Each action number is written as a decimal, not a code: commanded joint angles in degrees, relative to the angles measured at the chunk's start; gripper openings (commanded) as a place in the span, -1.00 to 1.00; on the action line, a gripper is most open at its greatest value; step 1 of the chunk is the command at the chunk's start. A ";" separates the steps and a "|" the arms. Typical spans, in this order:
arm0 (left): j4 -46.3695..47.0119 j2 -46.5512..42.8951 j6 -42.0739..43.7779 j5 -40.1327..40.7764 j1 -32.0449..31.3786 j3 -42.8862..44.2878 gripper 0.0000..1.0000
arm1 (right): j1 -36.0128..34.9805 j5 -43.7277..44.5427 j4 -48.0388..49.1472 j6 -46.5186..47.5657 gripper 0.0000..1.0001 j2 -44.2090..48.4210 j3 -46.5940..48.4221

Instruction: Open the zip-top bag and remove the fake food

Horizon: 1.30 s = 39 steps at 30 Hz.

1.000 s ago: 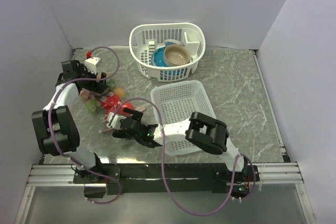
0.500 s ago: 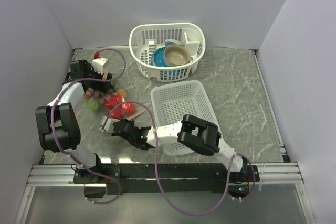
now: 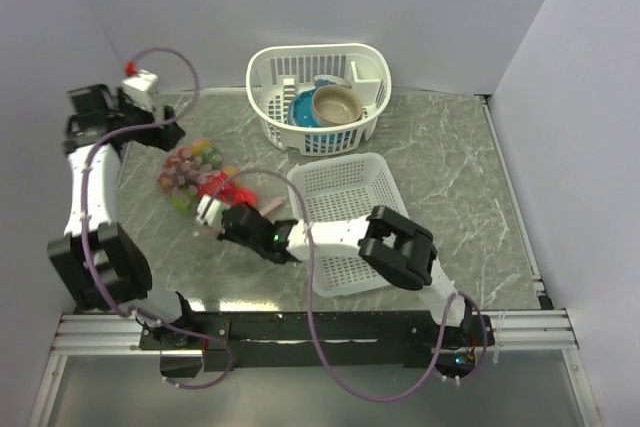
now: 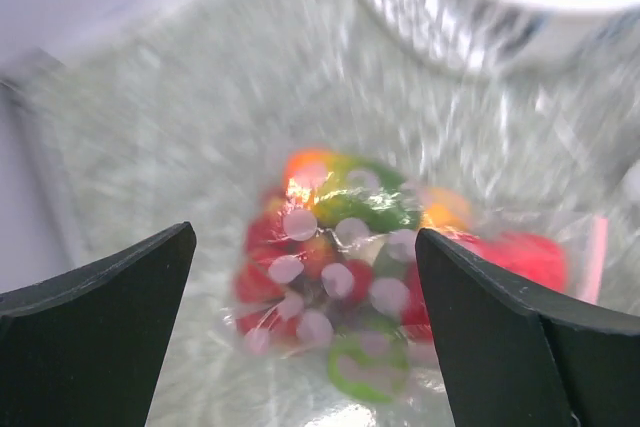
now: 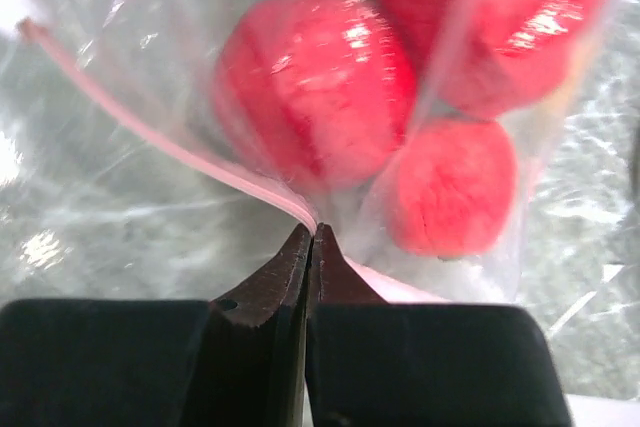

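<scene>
Nearest me, two arms are bolted at the front edge of the counter. The right arm lies low across the lower middle of the overhead view. Its right fingers are pressed tight together on the pink zip strip of the zip-top bag, pinching it at the bag's near edge.

There is one bag, lying on the counter at left of centre in the overhead frame, near the left side of the rectangular basket. The fake food is inside it. From above it is a heap of red, green, orange and yellow pieces that I cannot count. The right wrist view gets close enough to count three red pieces behind the clear plastic, just above the fingertips. Only that view shows the strip caught between them.

The left wrist view is blurred, but it gives what the overhead does not: the left fingers spread wide with nothing between them, looking down on the bag from above. Overhead, that arm stands at the upper left, apart from the bag.

Farthest back, at top centre, sits an oval basket, which makes two baskets in all. It holds two bowls, a blue bowl and a tan bowl.
</scene>
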<state>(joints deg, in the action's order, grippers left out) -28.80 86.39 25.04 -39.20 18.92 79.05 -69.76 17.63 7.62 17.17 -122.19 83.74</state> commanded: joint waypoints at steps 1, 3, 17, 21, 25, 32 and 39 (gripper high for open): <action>-4.33 -10.44 -6.40 -14.13 3.49 2.26 0.99 | 4.88 -7.60 -10.92 -5.30 -1.00 7.84 11.42; -6.70 -14.38 -4.74 -16.51 4.37 1.20 0.99 | 5.68 -9.45 -13.41 -5.39 -1.00 8.89 15.46; -27.67 -18.64 13.42 -43.41 12.02 6.99 0.99 | 10.96 -10.33 -21.15 -7.94 -1.00 9.78 27.26; -45.85 -12.22 29.05 -45.26 12.28 11.12 0.99 | 11.40 -7.63 -24.22 -6.36 -1.00 7.51 31.03; -50.04 -10.54 33.41 -43.60 11.50 14.73 0.99 | 12.27 -5.32 -30.97 -5.92 -1.00 2.76 40.69; -47.06 -14.57 36.05 -39.46 8.33 9.47 0.99 | 13.24 -3.92 -32.49 -8.38 -1.00 3.71 46.68; -23.11 -24.41 29.39 -41.93 6.93 -10.11 0.99 | 13.86 -2.43 -33.01 -12.24 -1.00 8.02 40.71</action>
<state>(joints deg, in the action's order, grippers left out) -67.88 67.07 57.87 -79.55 27.16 77.58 -56.34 12.93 -26.20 8.08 -120.75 126.37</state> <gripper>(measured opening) 0.994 0.010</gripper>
